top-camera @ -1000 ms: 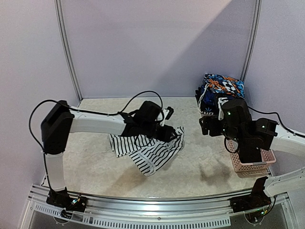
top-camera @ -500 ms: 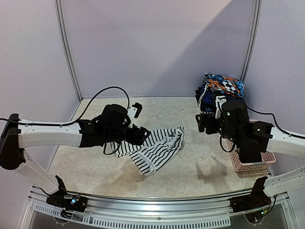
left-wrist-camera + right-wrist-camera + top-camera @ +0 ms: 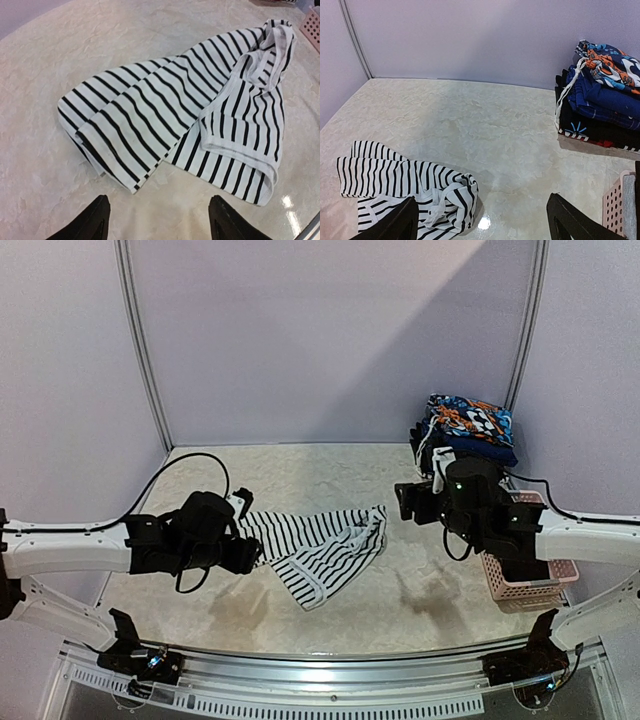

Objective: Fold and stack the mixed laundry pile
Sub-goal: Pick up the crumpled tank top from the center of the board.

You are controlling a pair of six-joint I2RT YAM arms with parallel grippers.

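Lying left of centre on the bench (image 3: 300, 465), the black-and-white striped garment (image 3: 315, 550) is a soft knit. It is loosely doubled over into a rough slanted band, with a flat folded panel toward the left of the top view. A rumpled part with white ribbed edging and a twisted strap bunches up at its right end. In the left wrist view its stripes run diagonally, and a hemmed edge curls over the lower layer. The bench beneath is a glossy, cream, marble-patterned surface showing a bright glare spot. At the upper right of the top view, against the back wall, stands a stack of folded clothes (image 3: 465, 430). It holds dark blue and black layers under a printed orange-and-blue piece, with a white drawstring hanging down its side. Just in front of that stack, at the right edge, sits a pink plastic lattice basket (image 3: 525, 575). The left arm stretches low and nearly level from the left edge. The left fingers (image 3: 95, 220) are spread wide and hold nothing, just short of the garment's folded edge. The right arm reaches in from the right, raised above the bench. The right fingers (image 3: 395, 225) are likewise parted wide and empty, well apart from the garment.
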